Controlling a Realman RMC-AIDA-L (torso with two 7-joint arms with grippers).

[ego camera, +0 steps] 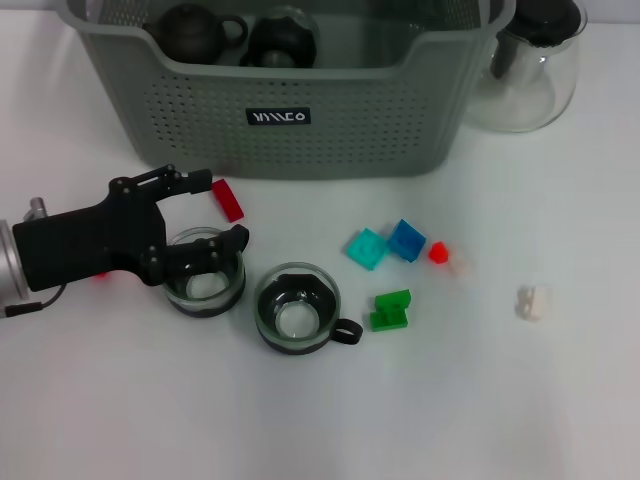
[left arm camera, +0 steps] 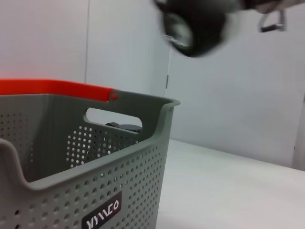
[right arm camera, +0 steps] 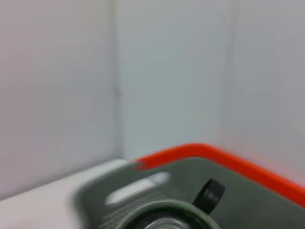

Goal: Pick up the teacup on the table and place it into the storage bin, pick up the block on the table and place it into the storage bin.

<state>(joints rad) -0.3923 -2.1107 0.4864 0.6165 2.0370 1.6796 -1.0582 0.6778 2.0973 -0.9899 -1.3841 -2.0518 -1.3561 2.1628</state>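
Reaching in from the left, our left gripper (ego camera: 205, 215) has its fingers spread above the nearer teacup (ego camera: 204, 271), with the storage bin (ego camera: 330, 130) straight beyond it.

The storage bin (ego camera: 290, 120) is cut off by the head view's top edge; the left gripper (ego camera: 205, 215) partly hides a teacup (ego camera: 205, 275); the right wrist view is blurred.

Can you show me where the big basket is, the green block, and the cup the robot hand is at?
storage bin (ego camera: 400, 120), head view, on its perforated front wall.
green block (ego camera: 392, 310), head view, on its top face.
teacup (ego camera: 205, 288), head view, on its glass bottom, at the left gripper (ego camera: 218, 213).
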